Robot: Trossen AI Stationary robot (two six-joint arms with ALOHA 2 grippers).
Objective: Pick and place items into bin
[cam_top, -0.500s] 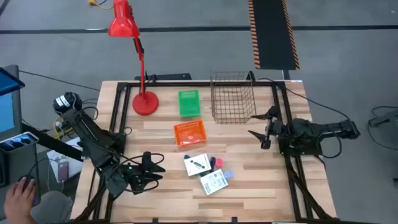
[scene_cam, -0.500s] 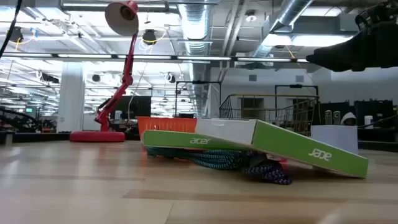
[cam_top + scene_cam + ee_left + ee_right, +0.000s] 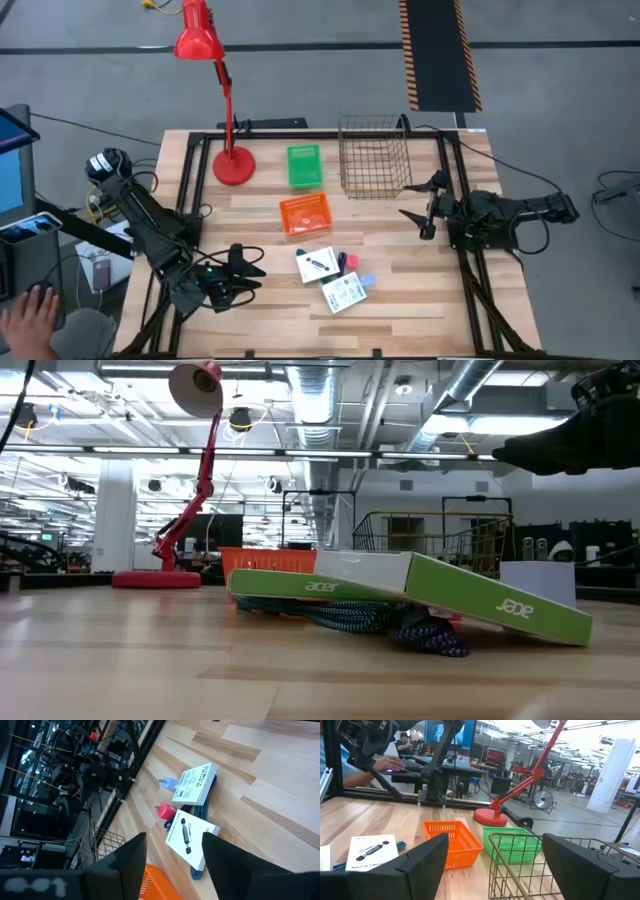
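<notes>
Packets (image 3: 330, 278) lie untouched; left gripper (image 3: 250, 268) and right gripper (image 3: 418, 213) fingers both spread, empty.

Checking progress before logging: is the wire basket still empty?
Empty. From above, the wire basket shows only bare mesh; both white packets still lie on the table.

Open-plan robotics lab: exposed ceiling ducts (image 3: 330, 400), equipment-laden workbenches (image 3: 415, 767).
</notes>
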